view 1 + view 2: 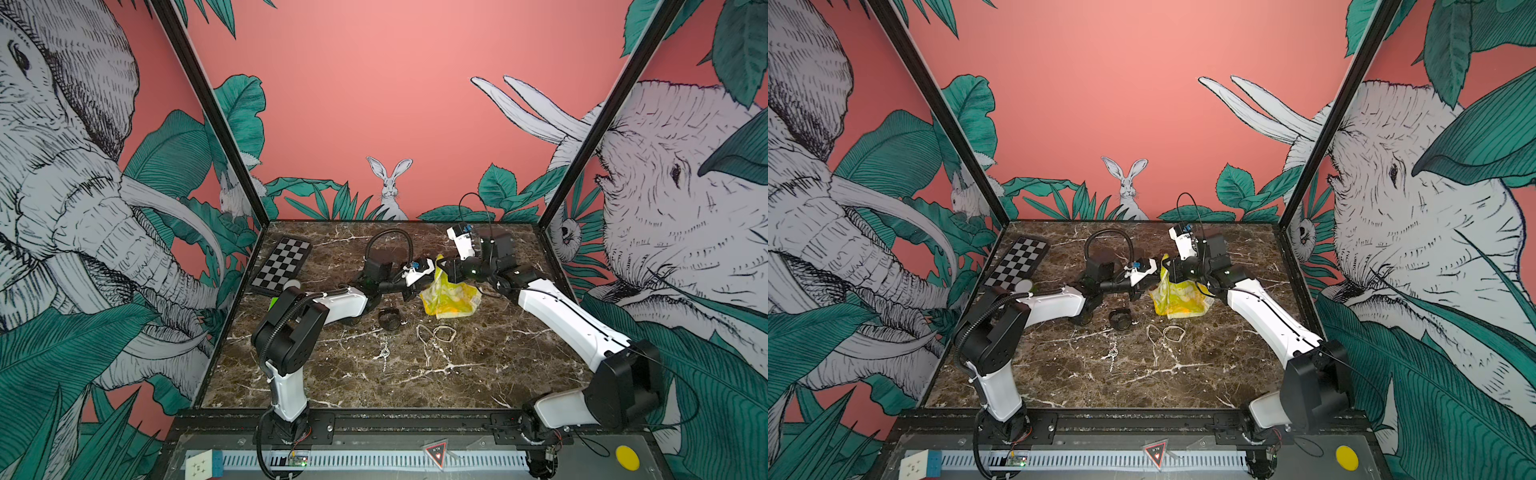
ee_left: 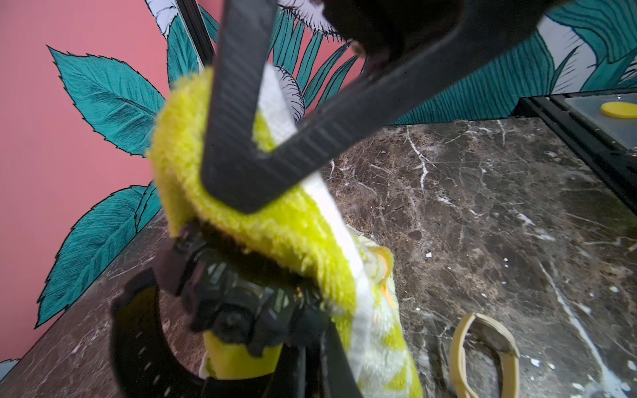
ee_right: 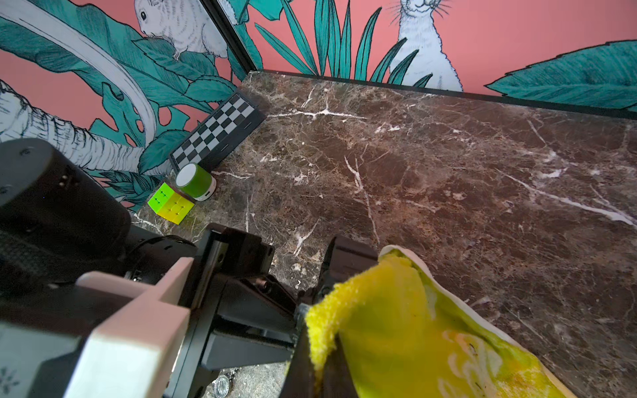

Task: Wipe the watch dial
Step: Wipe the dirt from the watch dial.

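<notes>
My left gripper point(image 2: 315, 375) is shut on a black watch point(image 2: 238, 310) and holds it above the table. The watch's side faces the left wrist camera, with the strap looping off to one side. My right gripper point(image 3: 315, 377) is shut on a yellow and white cloth point(image 2: 275, 234). A fold of that cloth lies over the upper edge of the dial. In both top views the two grippers meet mid-table, left gripper point(image 1: 411, 291) and right gripper point(image 1: 441, 266), and the cloth point(image 1: 449, 297) hangs down to the marble. The held watch is mostly hidden there.
A second black watch point(image 1: 390, 319), a beige watch point(image 1: 436, 332) and a small silver watch point(image 1: 385, 353) lie on the marble in front of the grippers. A chessboard point(image 1: 282, 266), a green cylinder point(image 3: 194, 181) and a colour cube point(image 3: 170, 203) sit by the left wall.
</notes>
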